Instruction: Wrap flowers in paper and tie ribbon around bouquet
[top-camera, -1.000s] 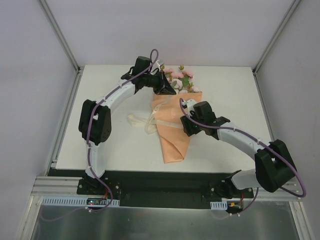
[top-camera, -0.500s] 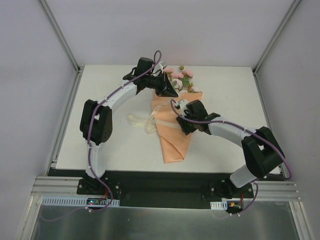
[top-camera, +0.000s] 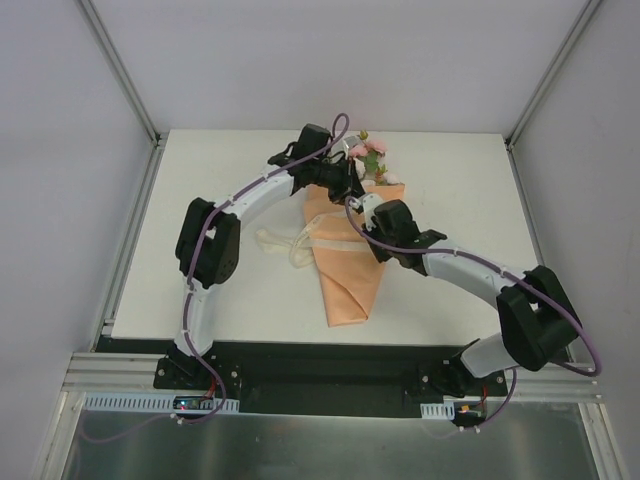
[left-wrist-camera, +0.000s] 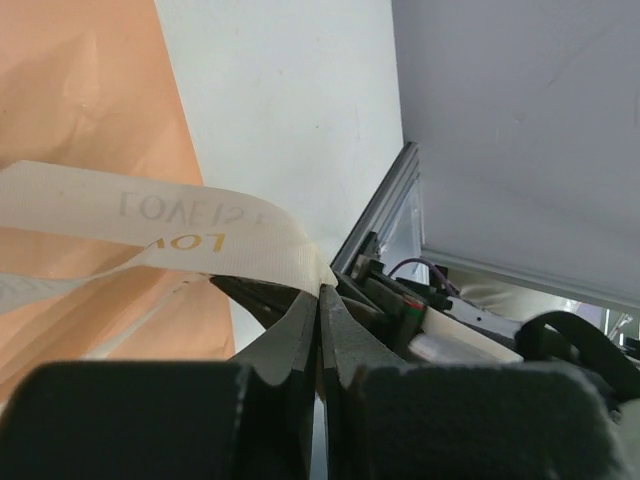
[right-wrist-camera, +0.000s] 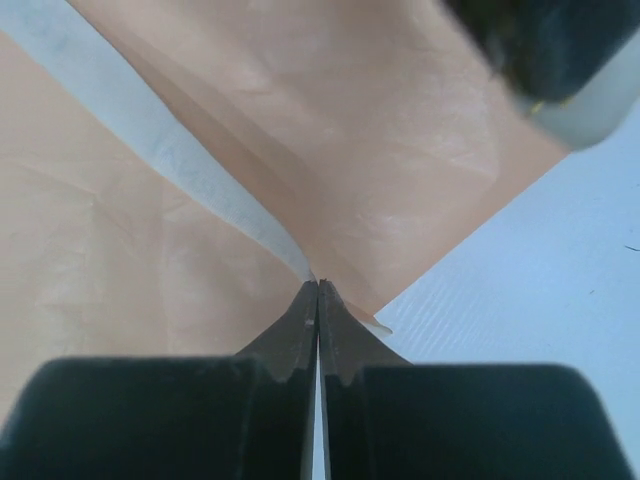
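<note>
Top external: ribbon (top-camera: 283, 245) loops lie on the desk (top-camera: 200, 200) just left of the bouquet (top-camera: 345, 285), with one strand crossing the paper (top-camera: 340, 225) cone. At the cone's mouth the left fingers (left-wrist-camera: 320, 295) are closed and pinching the ribbon; gold lettering shows in the left wrist view. Pink flowers (top-camera: 368, 155) stick out of the cone's far end, centre-back of the desk. Over the cone's right side the right fingers (right-wrist-camera: 318, 290) are closed too, and a ribbon strand runs straight into the tips, so it looks pinched.
</note>
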